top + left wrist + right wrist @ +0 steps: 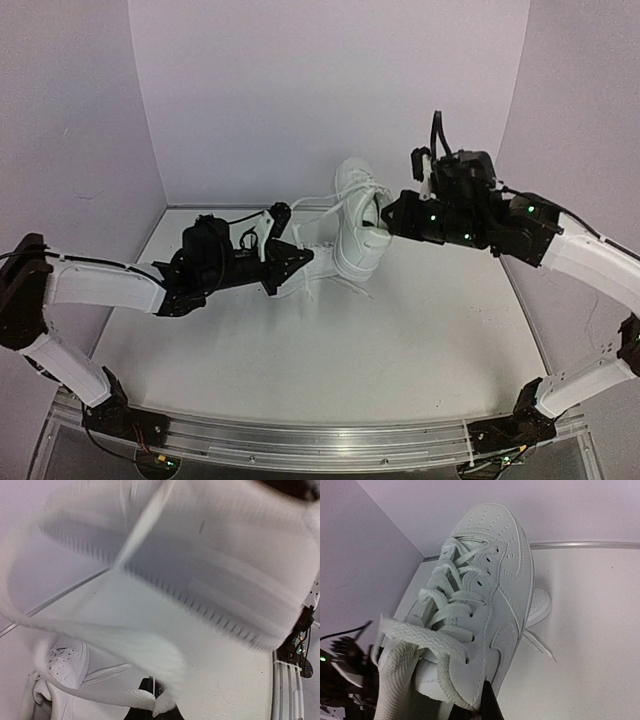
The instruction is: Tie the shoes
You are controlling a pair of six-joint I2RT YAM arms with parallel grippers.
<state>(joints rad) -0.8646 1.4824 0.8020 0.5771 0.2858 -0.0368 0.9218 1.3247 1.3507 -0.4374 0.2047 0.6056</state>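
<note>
My right gripper (392,215) is shut on the ankle-side wall of one white shoe (360,215) and holds it raised and tilted, toe toward the back wall. In the right wrist view this shoe (490,605) fills the frame with its laces (445,612) threaded and loose, and one dark fingertip (490,705) shows on its side. The second white shoe (318,262) lies on the table beside my left gripper (300,262). In the left wrist view my left gripper (155,702) is shut on a white lace (130,695). The raised shoe's sole (225,595) is blurred above, and the second shoe (65,665) is at lower left.
The white table (400,350) is boxed in by pale walls at the back and both sides. A metal rail (320,440) runs along the near edge, carrying both arm bases. Loose lace ends (537,645) lie on the table by the second shoe's toe (540,605).
</note>
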